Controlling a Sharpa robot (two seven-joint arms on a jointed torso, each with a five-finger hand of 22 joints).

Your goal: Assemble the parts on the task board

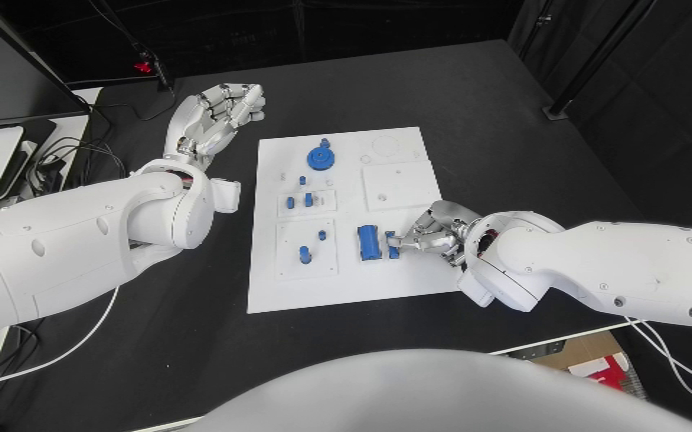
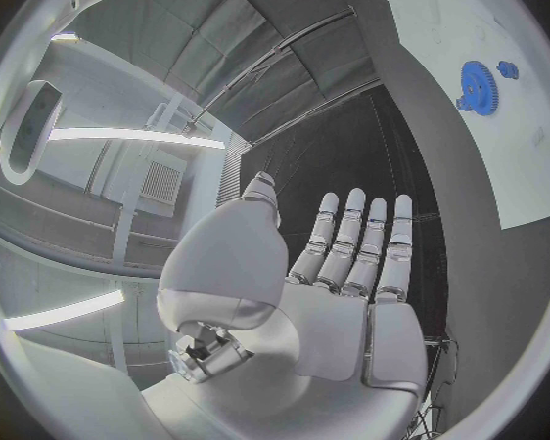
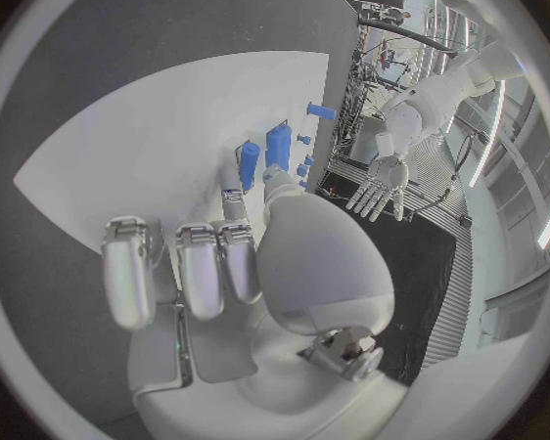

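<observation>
The left hand (image 1: 216, 117) lies over the black table (image 1: 476, 102), well apart from the task board's left edge. Its fingers (image 2: 361, 244) are extended side by side and hold nothing.

The task board (image 1: 397, 282) lies flat at the table's centre. A blue gear (image 1: 320, 157) sits near the board's far edge. Below it, small blue pegs (image 1: 302, 200) stand in an oblong recess, and further pegs (image 1: 310, 249) stand in the next recess toward the robot. A blue block (image 1: 371, 242) lies right of that recess.

The right hand (image 1: 433, 235) rests on the board's right part. A fingertip and the thumb meet at a narrow blue part (image 3: 247, 164) just beside the block; whether the part is actually pinched cannot be told.
</observation>
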